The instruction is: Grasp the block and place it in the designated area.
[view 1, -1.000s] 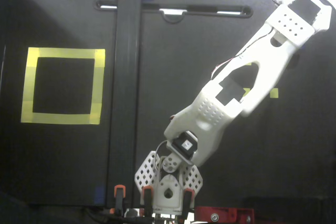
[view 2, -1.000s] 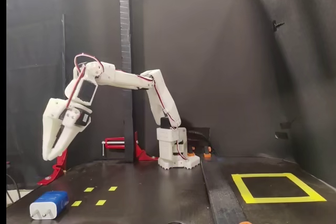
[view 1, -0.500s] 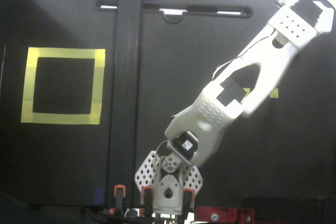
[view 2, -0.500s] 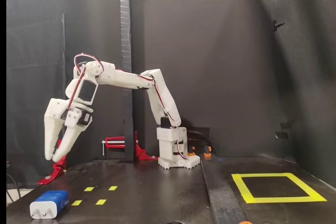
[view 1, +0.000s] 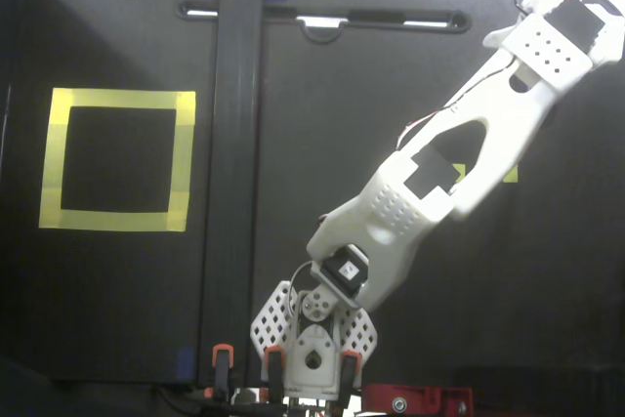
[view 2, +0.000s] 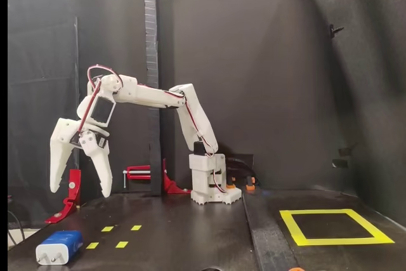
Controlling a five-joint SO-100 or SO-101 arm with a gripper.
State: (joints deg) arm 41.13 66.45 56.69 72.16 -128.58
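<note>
The block [view 2: 59, 247] is dark blue with two pale prongs on its near end and lies on the black floor at the front left of a fixed view. My gripper [view 2: 80, 190] hangs in the air above and slightly right of it, pointing down, open, with its fingers spread wide and nothing between them. The designated area is a square of wide yellow tape [view 2: 330, 242] at the front right there, and at the left [view 1: 117, 100] in the fixed view from above. In that view from above, the white arm [view 1: 459, 158] reaches to the upper right; the block does not show, and of the fingers only one tip does.
Several tiny yellow tape squares [view 2: 122, 244] lie right of the block. Red clamps [view 2: 70, 200] stand behind the gripper. A black upright post [view 2: 151, 80] rises behind the arm base [view 2: 214, 188], and a dark strip [view 1: 239, 144] divides the floor.
The gripper's fingers have spread from nearly together to wide open. The wrist has shifted slightly; the block has not moved.
</note>
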